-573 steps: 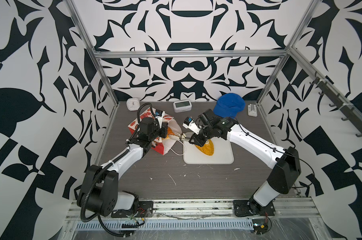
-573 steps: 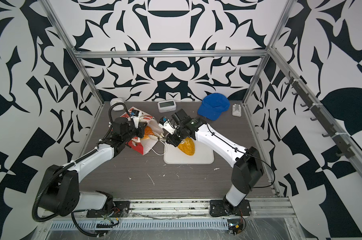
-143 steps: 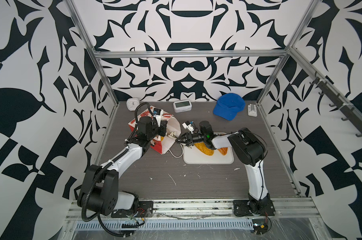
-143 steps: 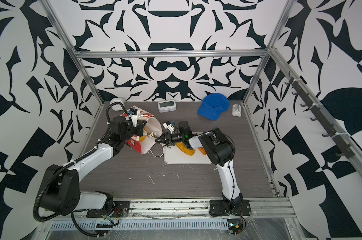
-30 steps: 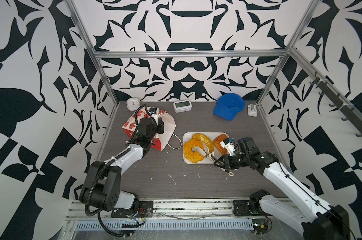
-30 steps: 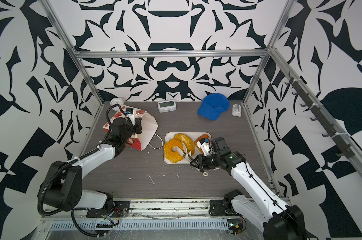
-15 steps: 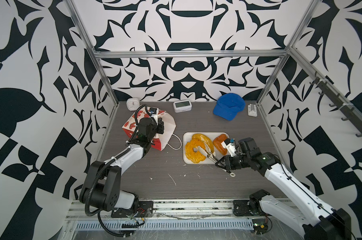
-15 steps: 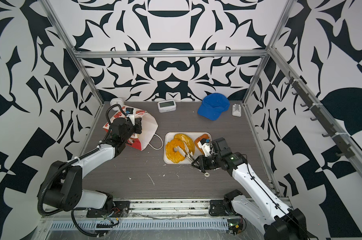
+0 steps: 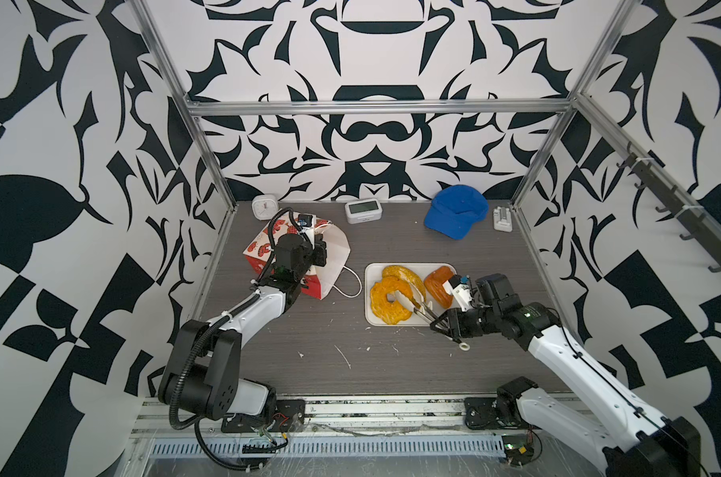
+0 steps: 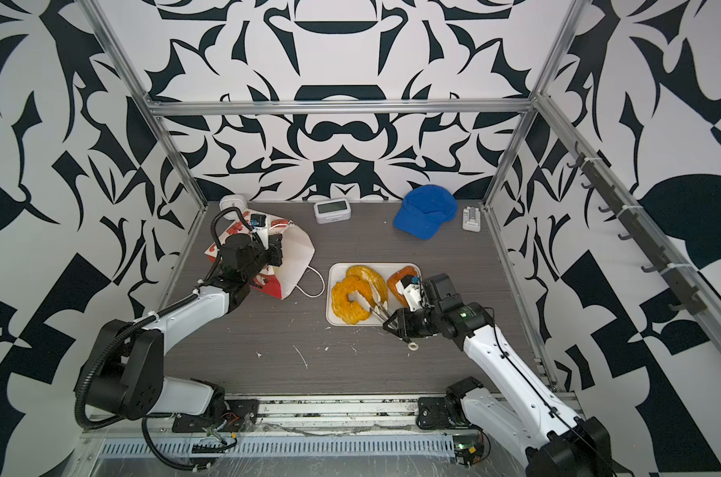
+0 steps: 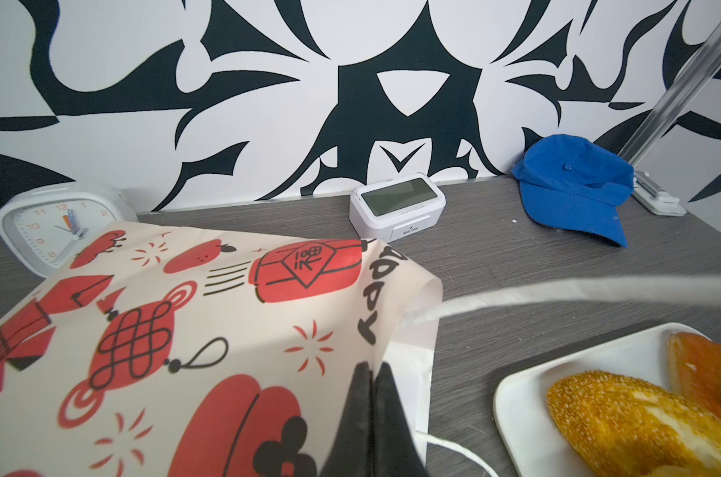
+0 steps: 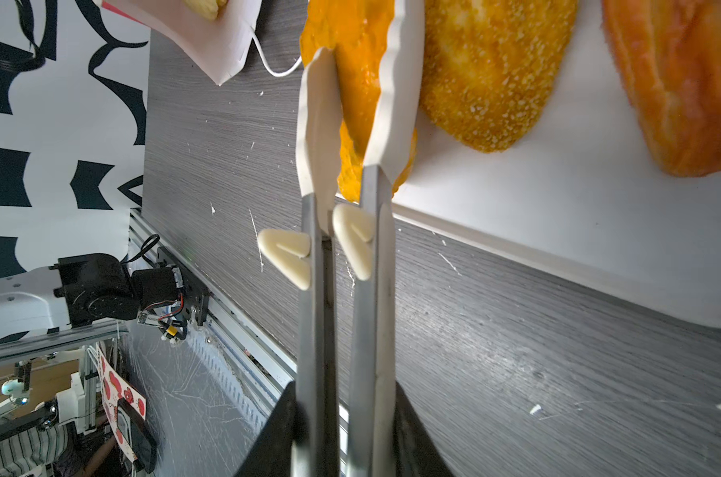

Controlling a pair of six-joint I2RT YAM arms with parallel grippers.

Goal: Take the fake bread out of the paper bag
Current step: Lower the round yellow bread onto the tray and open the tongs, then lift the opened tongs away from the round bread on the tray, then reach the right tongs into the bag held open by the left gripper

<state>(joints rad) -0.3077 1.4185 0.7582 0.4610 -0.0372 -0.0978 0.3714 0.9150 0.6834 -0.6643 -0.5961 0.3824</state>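
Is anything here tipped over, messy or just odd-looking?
Yes. The paper bag lies tipped on its side, its rim pinched by the left gripper, and white scraps litter the table near the tray.

paper bag (image 11: 177, 322): cream outside, red lantern and knot prints with black lines; plain white inside
ring (image 9: 378, 301): golden orange
oval loaf (image 12: 486, 74): yellow, speckled
wedge (image 9: 438, 278): darker orange
tray (image 12: 536, 194): white
tongs (image 12: 309, 330): steel, white tips
cap (image 9: 453, 212): blue
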